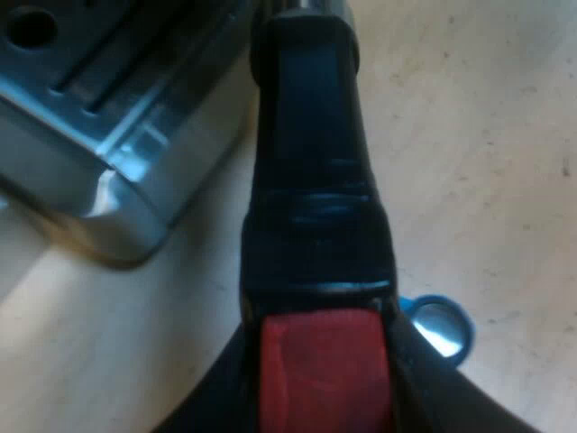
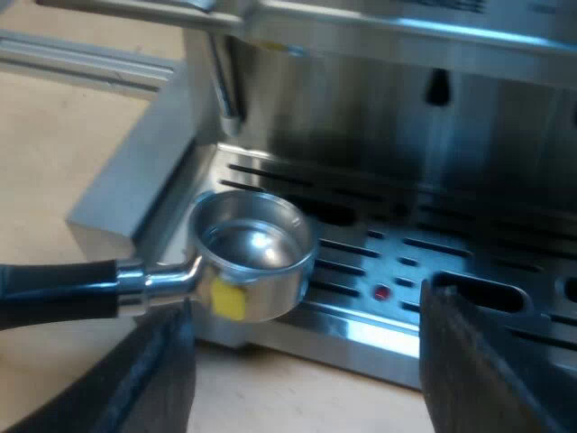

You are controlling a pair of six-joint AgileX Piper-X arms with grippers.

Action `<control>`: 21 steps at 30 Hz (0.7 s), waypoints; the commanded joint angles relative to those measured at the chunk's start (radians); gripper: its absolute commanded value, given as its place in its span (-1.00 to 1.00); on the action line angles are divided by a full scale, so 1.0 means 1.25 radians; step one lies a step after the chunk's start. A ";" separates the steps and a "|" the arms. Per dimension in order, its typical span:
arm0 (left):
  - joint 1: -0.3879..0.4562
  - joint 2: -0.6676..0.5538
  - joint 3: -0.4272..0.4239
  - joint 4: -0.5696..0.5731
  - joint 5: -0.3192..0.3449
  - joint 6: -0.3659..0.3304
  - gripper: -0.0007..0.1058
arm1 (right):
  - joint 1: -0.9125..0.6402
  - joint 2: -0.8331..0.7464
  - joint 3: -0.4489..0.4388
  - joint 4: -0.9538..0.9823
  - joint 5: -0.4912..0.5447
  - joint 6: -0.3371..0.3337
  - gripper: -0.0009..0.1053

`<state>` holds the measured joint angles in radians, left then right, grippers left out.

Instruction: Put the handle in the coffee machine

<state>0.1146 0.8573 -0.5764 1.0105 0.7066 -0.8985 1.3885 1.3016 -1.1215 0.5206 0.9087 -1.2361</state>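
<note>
Handle (image 1: 311, 180) sits clamped at its red end (image 1: 320, 379) in your L fingers (image 1: 431, 397), basket (image 2: 257, 248) over the machine (image 2: 406, 117) tray (image 2: 361, 317). Your R fingers (image 2: 162, 379) gape wide nr tray front.

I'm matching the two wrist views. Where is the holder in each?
Left wrist view: the holder, its handle's red end in the left claw, beside the drip tray.
Right wrist view: its cup at the drip tray's edge, ahead of the open right claw.
Shared landmark: the drip tray.

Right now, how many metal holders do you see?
1. The metal holder with a dark, red-ended handle: cup at the machine's steel drip tray, handle gripped by my left gripper. Others may be hidden.
</note>
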 commanded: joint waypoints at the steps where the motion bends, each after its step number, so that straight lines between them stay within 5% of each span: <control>1: 0.050 -0.008 -0.011 -0.016 0.074 0.042 -0.98 | 0.001 0.033 -0.003 -0.060 0.022 -0.021 0.08; 6: 0.105 -0.002 -0.011 -0.038 0.117 0.059 -0.98 | 0.001 0.092 -0.003 -0.155 0.025 -0.020 0.08; 13: 0.100 0.044 -0.011 -0.070 0.138 0.079 -0.98 | 0.001 0.158 -0.003 -0.302 0.042 -0.104 0.08; 21: 0.100 0.153 -0.040 -0.096 0.154 0.096 -0.98 | -0.010 0.190 0.025 -0.372 0.044 -0.120 0.08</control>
<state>0.2434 1.0515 -0.6017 0.9121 0.8239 -0.7884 1.3834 1.5368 -1.0994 0.0783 0.9554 -1.3690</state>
